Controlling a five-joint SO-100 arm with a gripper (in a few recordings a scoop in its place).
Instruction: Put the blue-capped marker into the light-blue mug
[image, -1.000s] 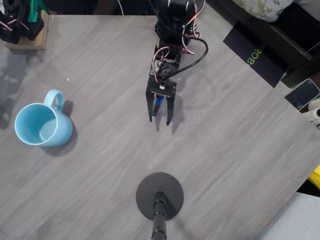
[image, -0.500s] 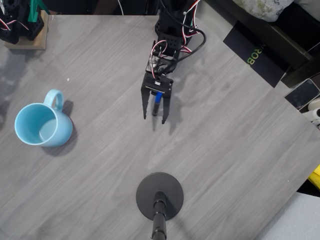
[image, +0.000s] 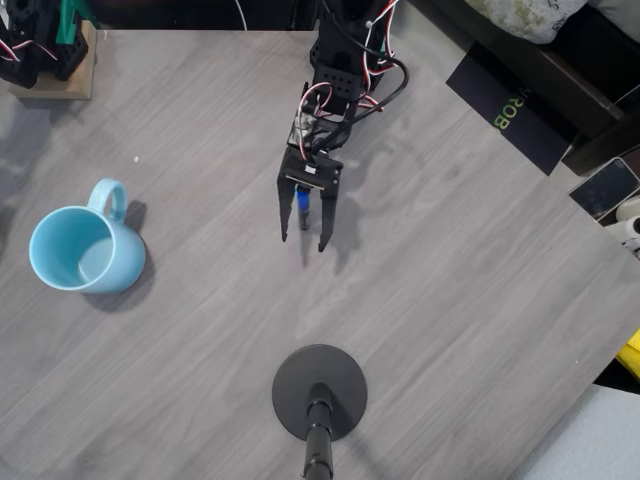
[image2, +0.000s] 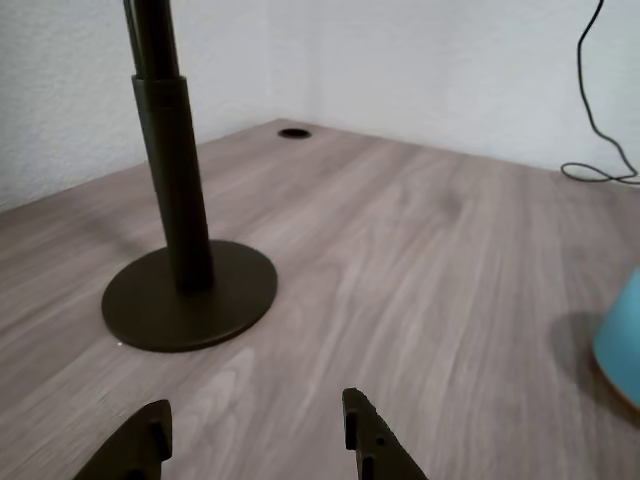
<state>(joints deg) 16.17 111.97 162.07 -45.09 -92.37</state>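
In the overhead view the blue-capped marker (image: 301, 207) shows as a short blue and dark piece between the fingers of my gripper (image: 302, 242), close to their base. The black fingers stand apart on either side of it and point toward the picture's bottom, so the gripper is open; whether the marker touches a finger I cannot tell. The light-blue mug (image: 82, 253) stands upright far to the left, handle toward the top. In the wrist view my gripper (image2: 258, 435) shows two spread tips over bare table, and the mug (image2: 622, 345) peeks in at the right edge.
A round black stand base (image: 320, 391) with its pole stands below the gripper, and rises at the left of the wrist view as the stand (image2: 188, 290). A wooden block with parts (image: 52, 62) sits at the top left. Boxes and a phone lie off the table's right edge.
The gripper has shifted a little to the left and risen a little. The marker's blue part stays between the fingers. The mug has not moved.
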